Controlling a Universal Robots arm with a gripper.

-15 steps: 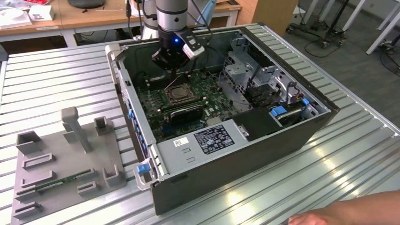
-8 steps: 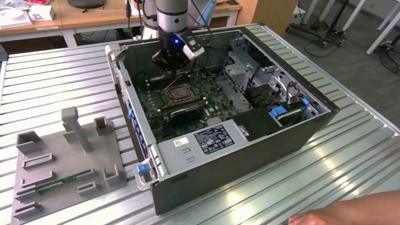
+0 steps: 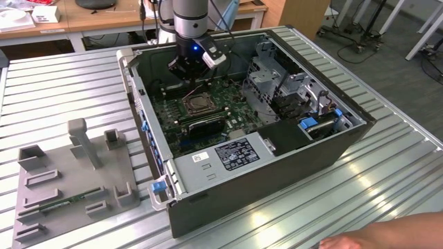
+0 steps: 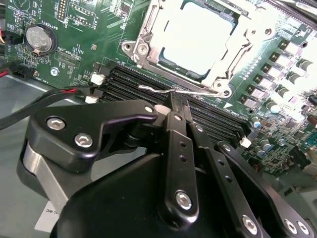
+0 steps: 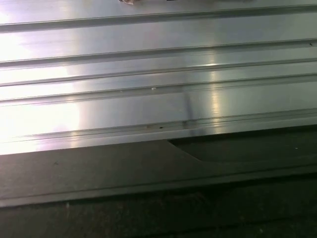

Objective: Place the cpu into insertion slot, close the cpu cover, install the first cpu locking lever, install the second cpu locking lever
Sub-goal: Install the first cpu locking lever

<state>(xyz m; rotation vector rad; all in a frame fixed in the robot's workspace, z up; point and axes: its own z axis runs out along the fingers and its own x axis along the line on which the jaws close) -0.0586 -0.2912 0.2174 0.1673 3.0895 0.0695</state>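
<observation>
Cpu is seen seated in the insertion slot on the green board inside the open computer case, which is set on a ribbed metal table. The cpu cover is laid flat around it. In the second wrist view the gripper is held with its 2 fingers pressed together, their tips at 1 thin locking lever beside the memory slots; whether the lever is pinched cannot be told.
</observation>
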